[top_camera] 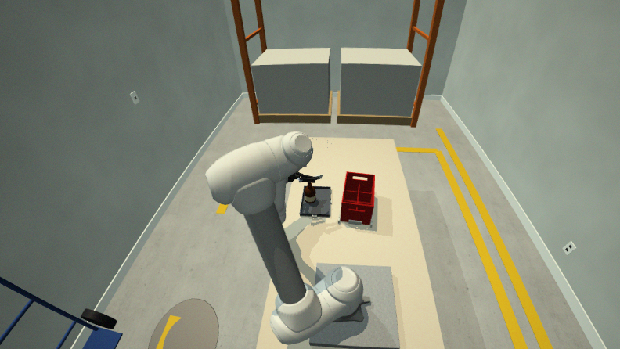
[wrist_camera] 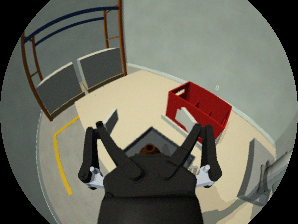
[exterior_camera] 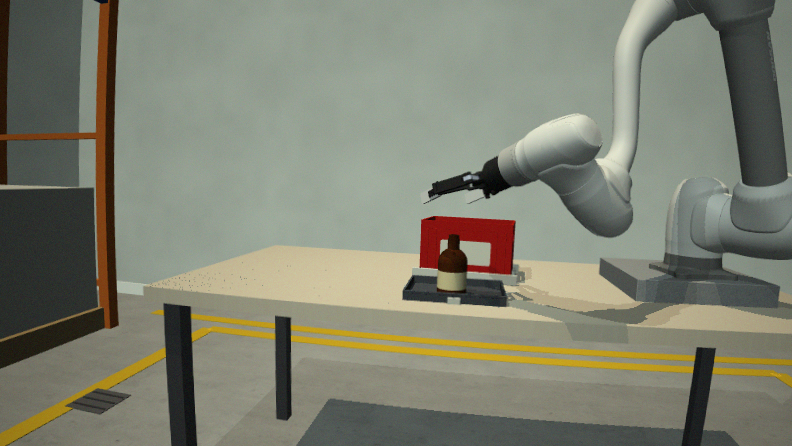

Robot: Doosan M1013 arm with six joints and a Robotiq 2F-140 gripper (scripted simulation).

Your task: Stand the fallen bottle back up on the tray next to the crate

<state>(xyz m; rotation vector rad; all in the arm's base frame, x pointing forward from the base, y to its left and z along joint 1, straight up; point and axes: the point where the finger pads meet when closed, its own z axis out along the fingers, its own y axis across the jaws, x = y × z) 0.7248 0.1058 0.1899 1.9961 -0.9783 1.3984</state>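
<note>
While bottle (exterior_camera: 452, 271) upright in tray (exterior_camera: 425, 290), fingers (exterior_camera: 429, 195) spread, well above.

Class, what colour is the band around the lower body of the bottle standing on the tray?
Cream, below the brown bottle shoulder; the exterior view shows it best.

Even, fairly bright flat light, no glare; soft shadows of the arm (top_camera: 268, 234) fall across the table (top_camera: 369, 260) toward the lower centre. Slight softness throughout. Wrist view is fisheye, circular with black corners, edges bent.
</note>
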